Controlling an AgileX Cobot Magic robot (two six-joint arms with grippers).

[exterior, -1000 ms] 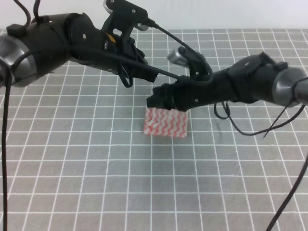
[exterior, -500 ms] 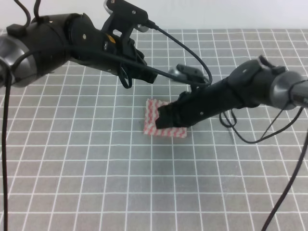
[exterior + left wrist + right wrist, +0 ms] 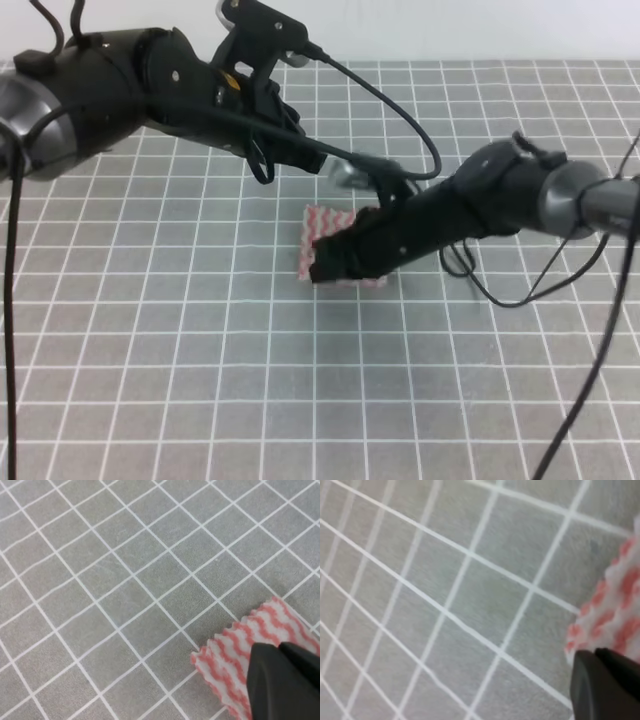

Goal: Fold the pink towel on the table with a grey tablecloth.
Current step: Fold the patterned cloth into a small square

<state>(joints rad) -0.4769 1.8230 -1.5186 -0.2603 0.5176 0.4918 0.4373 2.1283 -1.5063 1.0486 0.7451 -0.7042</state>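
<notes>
one pink towel [image 3: 322,228], two grippers

Pink towel [image 3: 322,227], thin, with pink-red and white zigzag stripes and pinked edges; folded small, lying flat near frame centre on table with grey tablecloth [image 3: 200,350], lower right part covered. In left wrist view, at lower right [image 3: 235,645]. Grey cloth gridded with thin white lines, filling most of frame.

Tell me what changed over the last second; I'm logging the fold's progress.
The right claw swept from the far edge of the pink towel down across it toward the near-left corner, now low over the cloth and hiding most of it. Whether it grips is unclear. The left claw and the towel's spot on the grey tablecloth stayed put.
</notes>
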